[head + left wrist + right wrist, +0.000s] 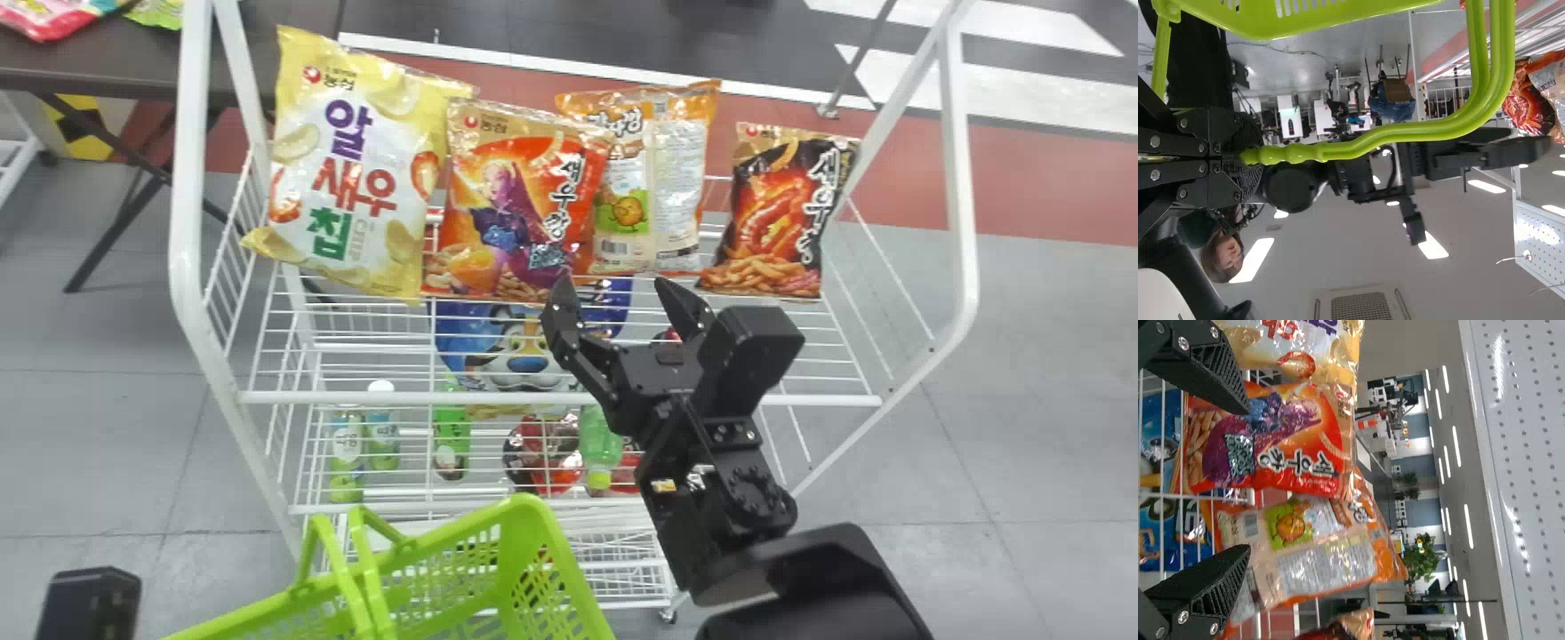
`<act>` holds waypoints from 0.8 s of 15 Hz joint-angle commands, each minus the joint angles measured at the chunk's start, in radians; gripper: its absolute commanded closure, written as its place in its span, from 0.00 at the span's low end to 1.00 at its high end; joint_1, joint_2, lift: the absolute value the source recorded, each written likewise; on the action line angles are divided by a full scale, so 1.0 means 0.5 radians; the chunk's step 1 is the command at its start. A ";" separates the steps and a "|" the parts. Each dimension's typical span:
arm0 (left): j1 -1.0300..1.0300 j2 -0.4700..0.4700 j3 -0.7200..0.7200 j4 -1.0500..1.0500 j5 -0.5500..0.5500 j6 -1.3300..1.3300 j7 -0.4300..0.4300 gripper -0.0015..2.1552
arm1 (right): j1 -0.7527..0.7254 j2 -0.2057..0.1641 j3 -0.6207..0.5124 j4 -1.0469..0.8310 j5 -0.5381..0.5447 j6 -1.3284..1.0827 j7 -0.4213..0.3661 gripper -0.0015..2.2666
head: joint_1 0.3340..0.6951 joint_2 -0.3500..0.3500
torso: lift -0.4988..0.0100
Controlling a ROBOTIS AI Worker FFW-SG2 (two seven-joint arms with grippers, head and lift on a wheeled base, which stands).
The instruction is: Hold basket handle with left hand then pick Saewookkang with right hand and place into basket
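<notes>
On white rack (pixel 311 397), far side, Saewookkang (pixel 524 204) is standing between yellow packet (pixel 356 169) and orange-beige packet (pixel 658 178), large print facing robot, likely for easy choosing. Near left, left gripper (pixel 1239 157) is clamping basket handle (pixel 1405 134), probably steadying basket (pixel 529 508). Right gripper (pixel 613 286) is facing packets, fingers standing apart.

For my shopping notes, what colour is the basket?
The basket is bright lime green, best seen in the head view.

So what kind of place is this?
Probably a mock shop inside a robotics lab: a white wire shelf rack with colourful snack bags, a bright green plastic basket, and robotic equipment in the room behind.
</notes>
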 commanded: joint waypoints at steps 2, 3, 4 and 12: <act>0.005 0.004 -0.024 0.000 -0.001 0.064 0.000 1.00 | -0.190 0.018 0.105 0.154 0.025 0.103 -0.054 0.04 | 1.00 0.29 | 0.95; 0.005 0.010 -0.030 0.000 -0.004 0.064 0.000 1.00 | -0.248 0.036 0.111 0.209 0.034 0.134 -0.067 0.04 | 1.00 0.31 | 0.95; 0.005 0.010 -0.033 0.000 -0.004 0.064 0.000 1.00 | -0.313 0.036 0.132 0.271 0.041 0.146 -0.106 0.04 | 1.00 0.34 | 0.95; -0.025 0.032 -0.027 0.064 -0.004 0.064 -0.003 1.00 | -0.868 0.060 0.298 0.900 0.053 0.263 -0.153 0.04 | 1.00 0.43 | 0.95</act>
